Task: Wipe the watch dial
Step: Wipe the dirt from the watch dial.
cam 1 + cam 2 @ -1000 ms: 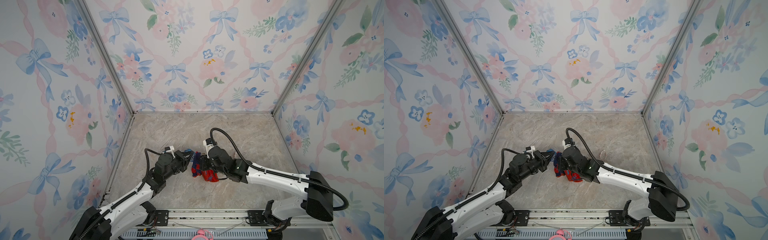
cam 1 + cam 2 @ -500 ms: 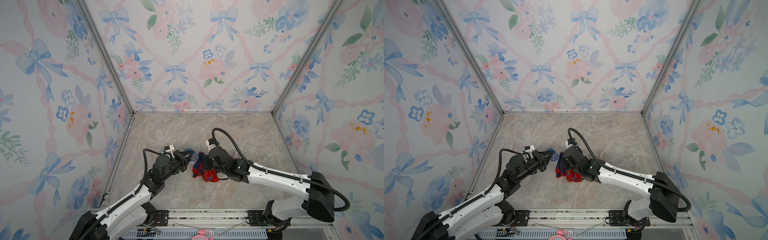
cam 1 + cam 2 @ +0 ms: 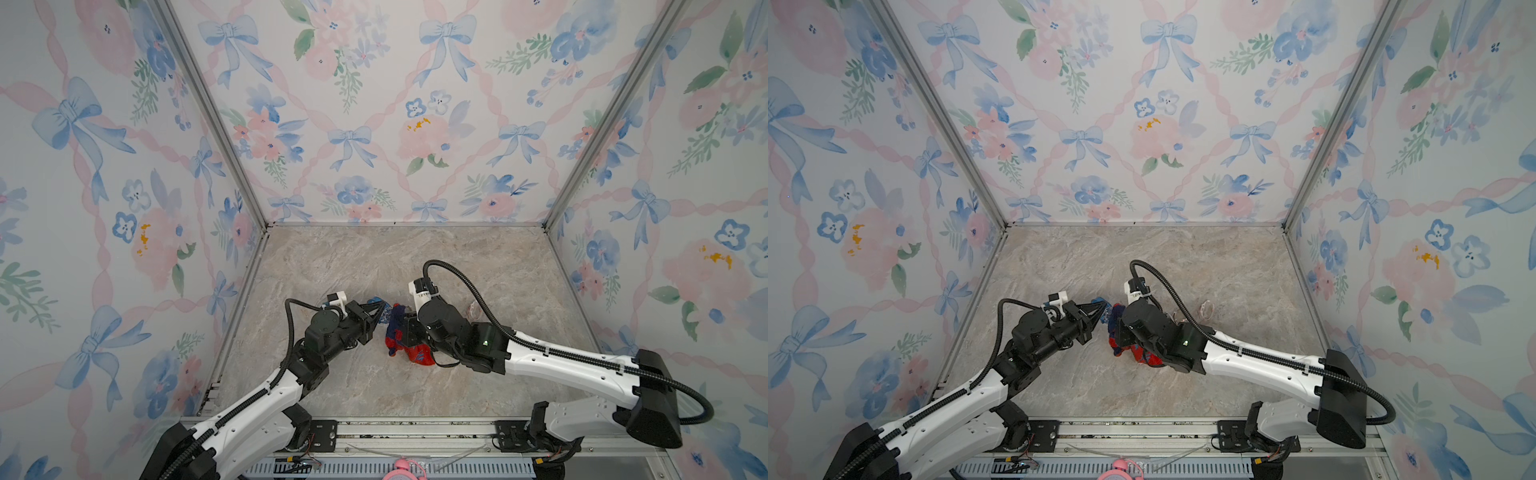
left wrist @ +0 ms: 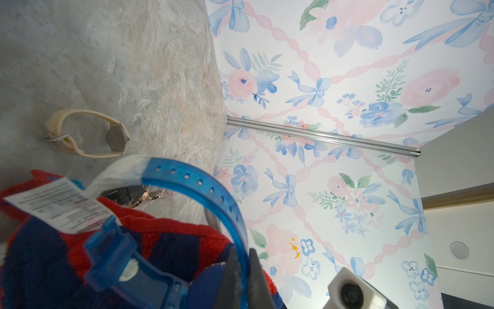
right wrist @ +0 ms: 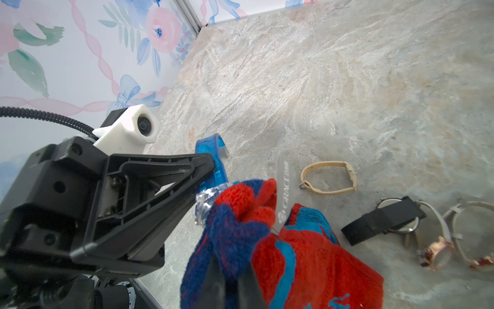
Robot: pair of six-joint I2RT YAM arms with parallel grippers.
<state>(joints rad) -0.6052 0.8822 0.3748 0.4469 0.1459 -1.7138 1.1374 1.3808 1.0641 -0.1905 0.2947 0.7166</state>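
A blue watch [image 4: 187,176], held above the marble tabletop [image 5: 347,80] by its strap in the clamped left gripper [image 5: 209,164], meets a red-and-blue cloth [image 5: 307,254] pinched in the closed right gripper [image 5: 230,270]; a hard rub could probably twist the thin strap free.

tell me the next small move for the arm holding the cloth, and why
Probably a short rub of the cloth across the watch face: the right gripper is shut on the cloth, whose bunched end touches the watch case, and the left gripper holds the watch.
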